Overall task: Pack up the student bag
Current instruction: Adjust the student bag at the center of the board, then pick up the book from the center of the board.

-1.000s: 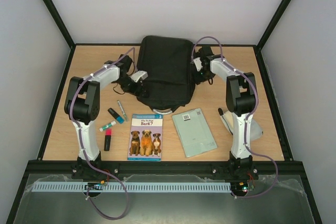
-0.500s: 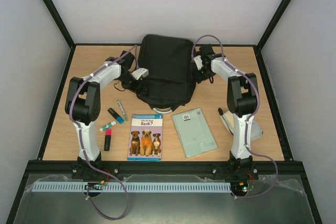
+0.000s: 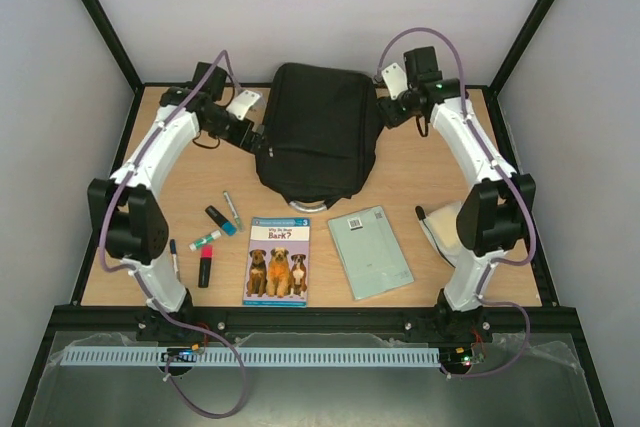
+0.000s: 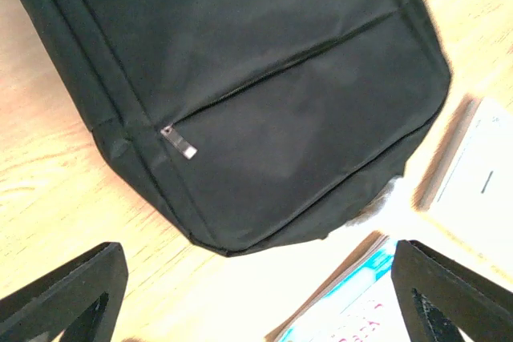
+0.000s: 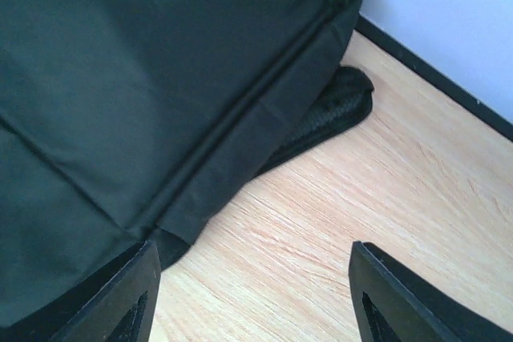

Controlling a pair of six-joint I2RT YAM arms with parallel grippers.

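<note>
Spread wide and holding nothing, the left gripper (image 4: pixel 256 282) is held at the left side of the student bag (image 3: pixel 315 132), which is laid flat at the middle of the far half of the desk (image 3: pixel 440 167). The right gripper (image 5: pixel 256 290) is likewise parted and empty, set at the bag's far right side. From the left wrist a closed zip pocket and its small metal zip pull (image 4: pixel 178 142) are made out on the black fabric, a detail lost in the overhead view. From the right wrist a padded mesh shoulder strap (image 5: pixel 337 110) is shown tucked out from under the bag's edge against bare wood. From overhead the rest is seen laid out near the arms' bases: a dog picture book (image 3: pixel 277 259), a pale green notebook (image 3: pixel 370 251), a pink highlighter (image 3: pixel 205 267) and several markers (image 3: pixel 222 223) to the left of the book.
</note>
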